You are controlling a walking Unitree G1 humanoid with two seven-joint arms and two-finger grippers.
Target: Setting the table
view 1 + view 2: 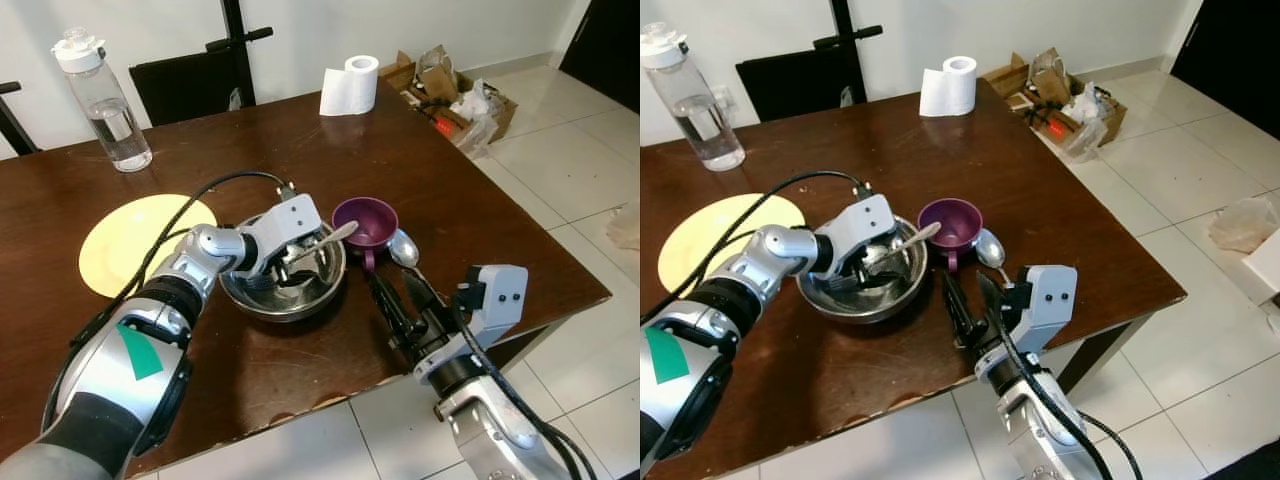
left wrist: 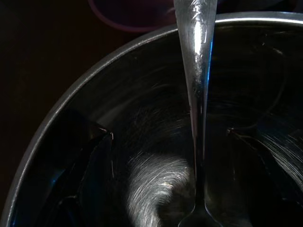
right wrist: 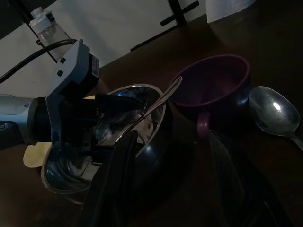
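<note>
A steel bowl (image 1: pixel 285 295) holds a leaning spoon (image 1: pixel 325 242), beside a purple cup (image 1: pixel 366 225).

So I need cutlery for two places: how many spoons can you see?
2. One shiny metal spoon lies on the dark wooden table beside the purple mug. One metal utensil, bowl end hidden, probably a spoon, leans in the steel bowl at the left tool.

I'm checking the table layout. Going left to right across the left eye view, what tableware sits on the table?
Plate → bowl → mug → spoon
</note>
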